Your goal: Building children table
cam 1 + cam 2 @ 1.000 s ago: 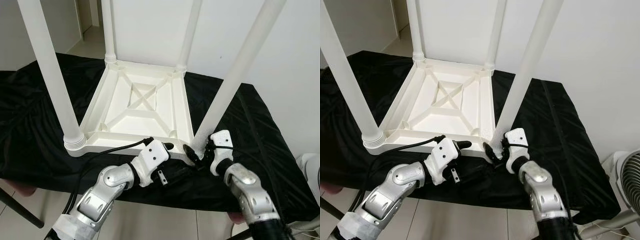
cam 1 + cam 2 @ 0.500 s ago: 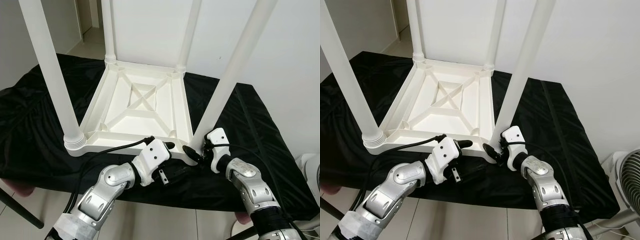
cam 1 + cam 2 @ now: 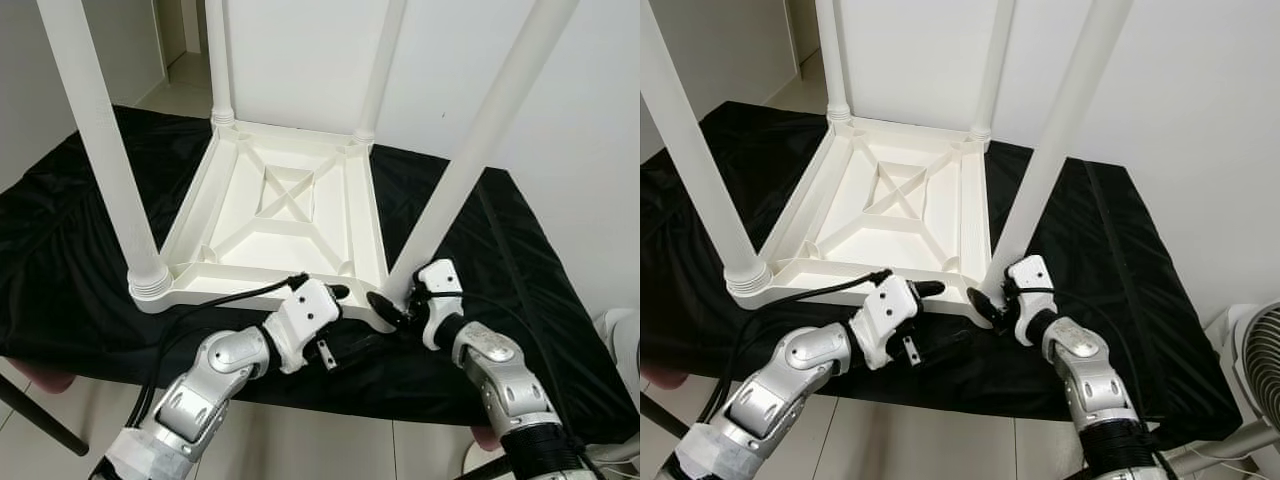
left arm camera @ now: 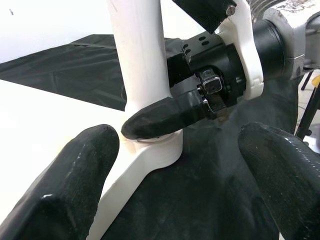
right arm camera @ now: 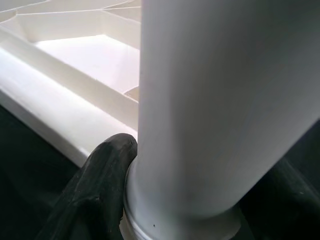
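Right hand [image 3: 392,308] clamped around the base of the near-right table leg [image 3: 470,170], upright on the inverted children's tabletop [image 3: 285,215]. Left hand [image 3: 335,292] spread open, empty, just beside that corner.

one upturned white table [image 3: 280,215], four legs [image 3: 100,140], two hands [image 3: 335,292], one black cloth [image 3: 60,230].

text: none legible | labels: none | numbers: none
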You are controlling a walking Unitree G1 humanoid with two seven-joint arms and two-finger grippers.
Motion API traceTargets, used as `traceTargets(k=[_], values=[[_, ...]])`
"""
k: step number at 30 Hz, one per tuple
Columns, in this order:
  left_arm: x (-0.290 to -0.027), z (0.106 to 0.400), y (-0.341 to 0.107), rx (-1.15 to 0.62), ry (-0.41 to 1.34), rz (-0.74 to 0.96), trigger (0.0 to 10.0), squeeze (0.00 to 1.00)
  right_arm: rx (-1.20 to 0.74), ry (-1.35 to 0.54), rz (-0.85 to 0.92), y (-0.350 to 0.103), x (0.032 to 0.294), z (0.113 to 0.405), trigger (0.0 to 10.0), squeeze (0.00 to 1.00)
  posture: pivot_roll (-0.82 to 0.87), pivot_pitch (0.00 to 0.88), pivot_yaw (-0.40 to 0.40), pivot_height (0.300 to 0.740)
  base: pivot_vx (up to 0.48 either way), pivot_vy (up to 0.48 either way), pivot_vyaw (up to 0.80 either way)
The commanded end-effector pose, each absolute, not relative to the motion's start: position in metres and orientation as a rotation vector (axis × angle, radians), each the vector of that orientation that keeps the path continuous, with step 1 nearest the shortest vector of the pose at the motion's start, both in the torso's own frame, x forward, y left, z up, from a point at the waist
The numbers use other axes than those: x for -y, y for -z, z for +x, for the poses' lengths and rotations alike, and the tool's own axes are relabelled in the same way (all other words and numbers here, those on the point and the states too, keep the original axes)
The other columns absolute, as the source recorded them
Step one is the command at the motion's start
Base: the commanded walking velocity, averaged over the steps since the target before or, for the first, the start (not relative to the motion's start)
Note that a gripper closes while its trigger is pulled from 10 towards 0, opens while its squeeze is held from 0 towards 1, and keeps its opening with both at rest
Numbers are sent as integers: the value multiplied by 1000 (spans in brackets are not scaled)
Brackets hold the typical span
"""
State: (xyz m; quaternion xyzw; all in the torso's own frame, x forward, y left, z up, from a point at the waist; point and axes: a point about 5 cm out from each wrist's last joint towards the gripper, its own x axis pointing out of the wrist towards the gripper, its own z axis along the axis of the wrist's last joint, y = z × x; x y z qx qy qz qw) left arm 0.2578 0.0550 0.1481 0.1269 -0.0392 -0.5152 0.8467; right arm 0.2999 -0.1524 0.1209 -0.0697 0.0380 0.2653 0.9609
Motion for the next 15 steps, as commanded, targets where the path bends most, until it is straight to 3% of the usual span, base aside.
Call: traceTargets(k=[1, 8, 10, 15], values=[[-52, 252, -148, 76, 1146, 271, 10000, 0, -57, -490, -142, -127, 157, 301, 10000, 0, -70, 0, -81, 740, 0, 0, 0], [-52, 252, -147, 70, 1141, 269, 10000, 0, -68, -187, -86, -126, 150, 291, 10000, 0, -66, 0, -89, 740, 0, 0, 0], [-52, 251, -146, 67, 1140, 266, 10000, 0, -71, 4, -81, -122, 148, 283, 10000, 0, -71, 0, -86, 740, 0, 0, 0], [-51, 251, -146, 67, 1144, 266, 10000, 0, -76, 148, -57, -119, 137, 273, 10000, 0, -71, 0, -85, 740, 0, 0, 0]])
